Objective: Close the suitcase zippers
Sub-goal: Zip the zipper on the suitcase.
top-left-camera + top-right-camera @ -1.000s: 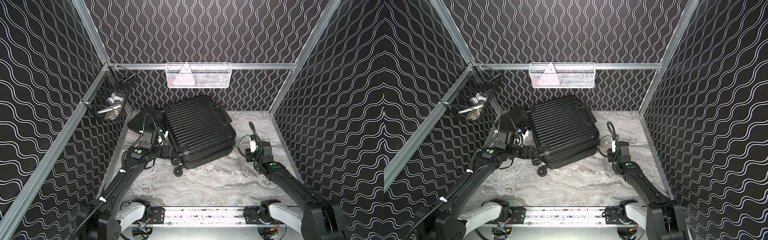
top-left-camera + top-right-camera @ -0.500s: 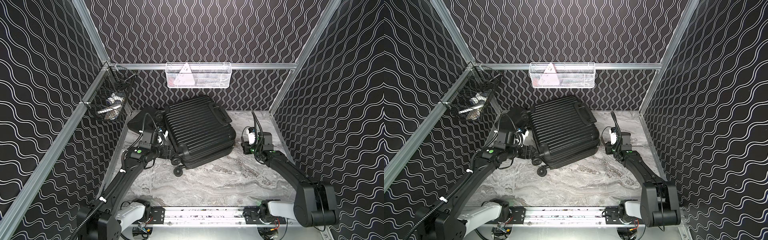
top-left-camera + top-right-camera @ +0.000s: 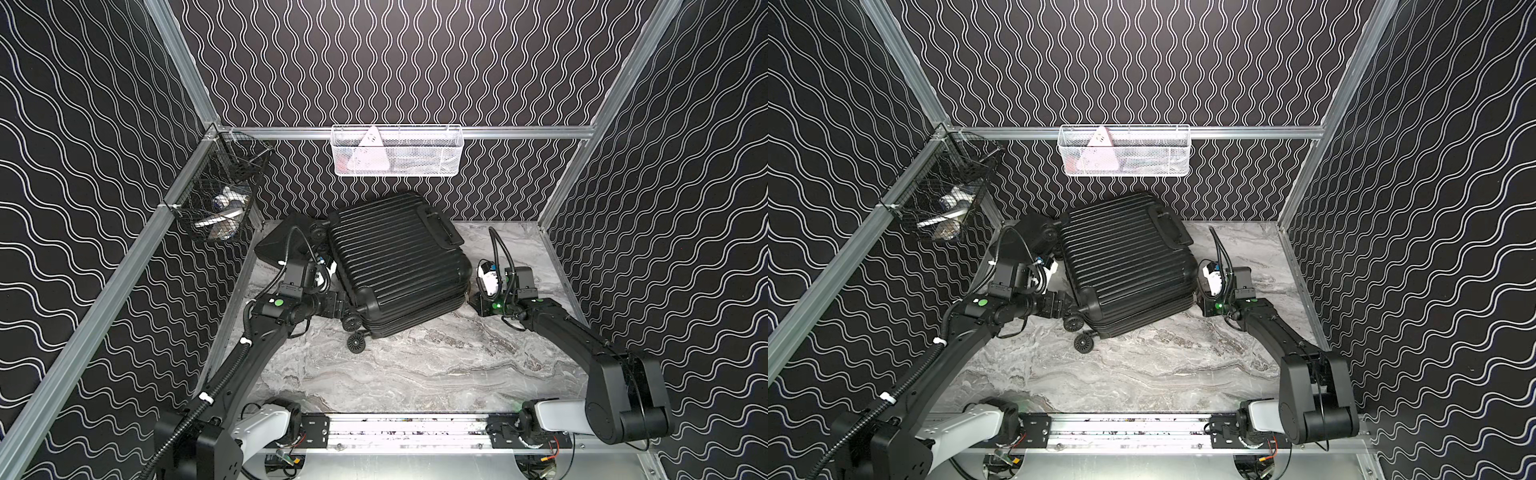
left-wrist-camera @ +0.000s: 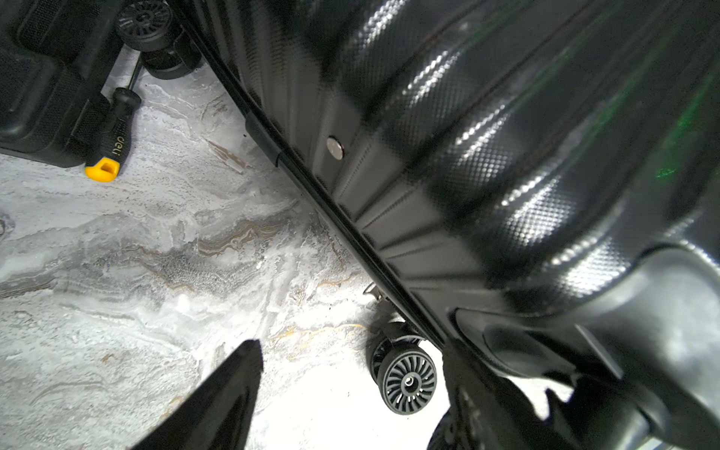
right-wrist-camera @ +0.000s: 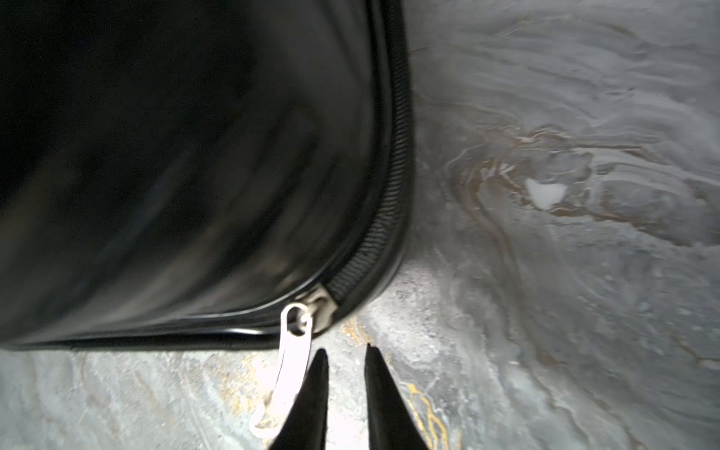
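Two grippers flank the suitcase [image 3: 395, 266], which lies flat toward 12 o'clock on the marble table [image 3: 415, 365]. Left gripper [image 4: 350, 345], at the case's 8 o'clock wheel corner, is spread wide and holds nothing. Right gripper [image 5: 345, 348], at 4 o'clock, is narrowly parted around nothing; the silver zipper pull [image 5: 290, 358] lies just beside one finger. Step: catching the pull. Next move, probably: widen, straddle the pull, pinch, then draw it along the zip track [image 5: 393, 187].

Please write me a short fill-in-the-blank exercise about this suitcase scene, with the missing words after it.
1. The wire basket on the back wall is ___.
2. The screwdriver near the suitcase has a ___ handle end.
3. The right gripper has ___ between its fingers; the zipper pull lies beside them.
Missing words: white; yellow; nothing.
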